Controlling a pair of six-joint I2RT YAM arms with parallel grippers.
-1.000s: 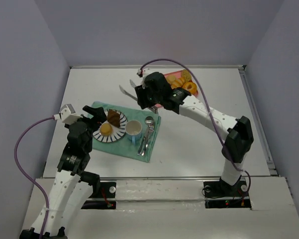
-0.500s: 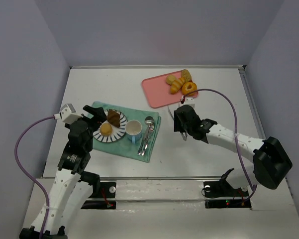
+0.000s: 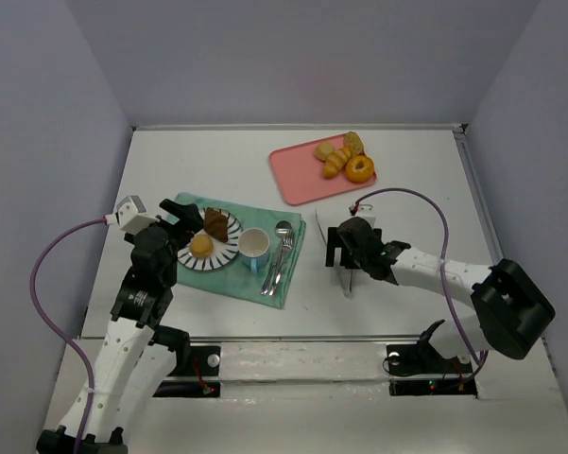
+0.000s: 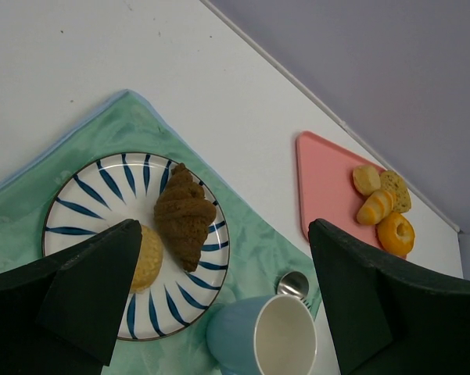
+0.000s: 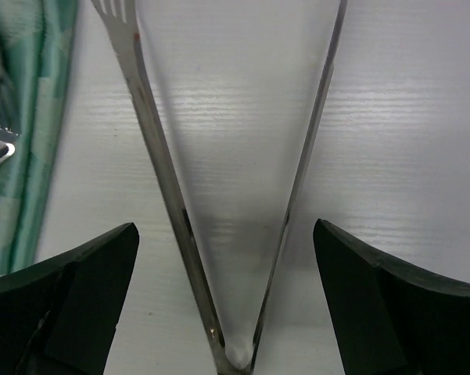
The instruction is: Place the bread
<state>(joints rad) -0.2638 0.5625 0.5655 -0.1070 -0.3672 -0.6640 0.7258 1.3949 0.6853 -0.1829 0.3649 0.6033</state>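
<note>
The bread, a round golden bun (image 4: 147, 256) and a dark brown pastry (image 4: 184, 216), lies on a blue-striped plate (image 4: 86, 187) on the green mat (image 4: 250, 242). From above, bun (image 3: 201, 246) and pastry (image 3: 215, 224) sit side by side. My left gripper (image 4: 227, 297) hovers open at the plate's left edge, holding nothing. My right gripper (image 5: 227, 289) is open low over the table right of the mat. Metal tongs (image 5: 160, 168) lie spread between its fingers, touching neither. From above, the right gripper (image 3: 338, 253) sits over the tongs (image 3: 345, 282).
A blue cup (image 4: 272, 336) stands beside the plate, with spoon and fork (image 3: 279, 251) on the mat's right part. A pink tray (image 3: 298, 170) at the back holds an orange donut (image 3: 360, 168), a croissant (image 3: 336, 163) and other pieces. Walls enclose the table.
My right arm swung from above the mat's far edge to the table right of the mat, carrying the tongs. Its jaws then opened and the tongs now lie free. The left arm stayed put.
</note>
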